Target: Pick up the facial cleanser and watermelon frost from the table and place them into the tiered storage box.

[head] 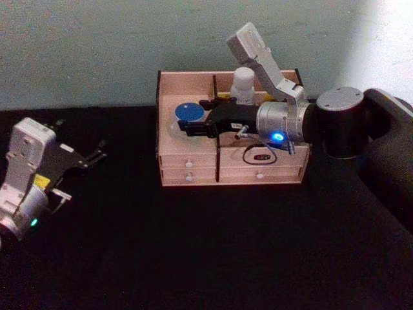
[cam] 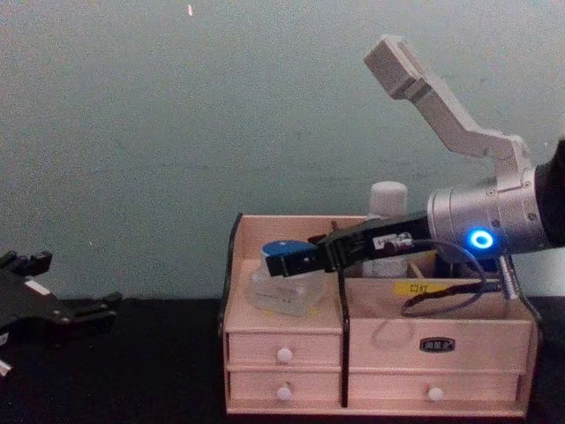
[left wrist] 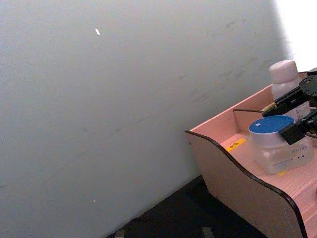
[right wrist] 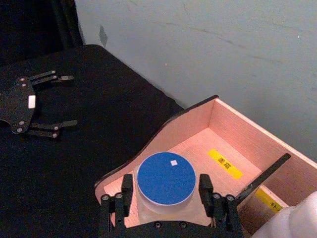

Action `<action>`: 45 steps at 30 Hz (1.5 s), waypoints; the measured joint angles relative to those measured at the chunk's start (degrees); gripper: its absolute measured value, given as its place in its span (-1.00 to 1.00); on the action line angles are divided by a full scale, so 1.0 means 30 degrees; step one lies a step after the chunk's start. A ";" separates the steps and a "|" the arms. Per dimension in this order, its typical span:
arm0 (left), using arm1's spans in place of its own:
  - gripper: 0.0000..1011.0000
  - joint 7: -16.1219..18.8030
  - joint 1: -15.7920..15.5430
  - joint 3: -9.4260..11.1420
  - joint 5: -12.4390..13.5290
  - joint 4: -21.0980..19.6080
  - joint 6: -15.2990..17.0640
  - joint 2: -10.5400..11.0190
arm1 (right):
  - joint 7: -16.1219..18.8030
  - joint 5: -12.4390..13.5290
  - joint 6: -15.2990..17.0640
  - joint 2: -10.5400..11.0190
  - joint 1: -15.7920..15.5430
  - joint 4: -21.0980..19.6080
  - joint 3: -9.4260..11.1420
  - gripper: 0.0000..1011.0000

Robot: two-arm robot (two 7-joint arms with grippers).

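Note:
The watermelon frost (head: 188, 111), a clear jar with a blue lid, sits in the left compartment of the tiered storage box (head: 193, 175). My right gripper (head: 195, 120) reaches in from the right and is opening around the jar, one finger (right wrist: 127, 192) off each side. In the chest view the jar (cam: 282, 296) rests on the open shelf above the box's left drawers. The facial cleanser (head: 244, 81), a white bottle, stands upright in the back middle compartment. My left gripper (head: 87, 174) is parked open at the table's left, far from the box.
The box stands against the pale wall on a black table (head: 193, 258). A dark divider (right wrist: 262, 176) separates the jar's compartment from the bottle's. A black cable loop (head: 257, 157) hangs under my right wrist over the front right compartment.

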 joint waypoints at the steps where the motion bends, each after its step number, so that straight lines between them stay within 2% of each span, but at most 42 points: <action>1: 0.98 -0.0001 0.0000 0.0000 -0.0001 0.0000 0.0000 -0.0001 | -0.0001 0.0001 0.0000 0.0003 -0.0003 -0.0002 -0.0003 0.68; 7: 0.98 0.0000 0.0000 -0.0001 -0.0001 -0.0001 0.0000 0.0000 | 0.0000 0.0000 0.0001 0.0012 -0.0011 -0.0011 -0.0007 0.98; 16: 0.98 0.0000 0.0000 0.0000 0.0000 0.0001 0.0000 0.0000 | -0.0001 -0.0002 -0.0003 0.0022 -0.0036 -0.0051 -0.0006 0.98; 22: 0.98 0.0001 0.0000 -0.0001 0.0000 0.0000 0.0000 0.0000 | -0.0105 -0.0073 -0.0139 0.0401 -0.0434 -0.1062 0.0216 0.98; 27: 0.98 0.0000 0.0000 0.0000 0.0000 0.0000 0.0000 0.0000 | -0.0138 0.0246 -0.0094 0.1438 -0.1433 -0.3337 0.0801 0.98; 28: 0.98 0.0000 -0.0001 0.0000 0.0000 0.0000 0.0000 0.0000 | -0.0105 0.0470 -0.0024 0.1899 -0.1851 -0.4138 0.1008 0.98; 31: 0.98 -0.0001 0.0000 -0.0001 0.0000 0.0000 0.0000 0.0000 | 0.0027 0.0865 0.0087 0.2632 -0.2494 -0.5352 0.1335 0.98; 32: 0.98 0.0001 0.0000 0.0000 0.0000 0.0000 0.0000 0.0000 | 0.0140 0.1167 0.0172 0.3158 -0.2933 -0.6111 0.1531 0.98; 33: 0.98 0.0000 -0.0001 0.0000 -0.0001 0.0000 0.0000 0.0000 | 0.0140 0.1167 0.0172 0.3158 -0.2933 -0.6111 0.1531 0.98; 35: 0.98 0.0000 0.0001 0.0000 0.0000 0.0000 0.0000 0.0000 | 0.0315 0.1812 0.0404 0.4381 -0.3919 -0.7637 0.2031 0.98; 39: 0.98 0.0000 -0.0001 -0.0001 0.0000 -0.0001 0.0000 0.0000 | 0.0310 0.2681 0.0805 0.5806 -0.5144 -0.9179 0.2772 0.98; 41: 0.98 0.0001 0.0000 0.0000 0.0000 0.0001 0.0000 0.0000 | 0.0120 0.3045 0.0978 0.6335 -0.5687 -0.9721 0.3155 0.98; 44: 0.98 0.0000 0.0000 0.0000 -0.0001 0.0001 0.0000 0.0000 | -0.1074 0.3711 0.1082 0.7470 -0.7253 -1.0991 0.4310 0.98; 45: 0.98 0.0000 0.0000 0.0000 -0.0001 0.0001 0.0000 0.0000 | -0.1074 0.3711 0.1082 0.7470 -0.7253 -1.0991 0.4310 0.98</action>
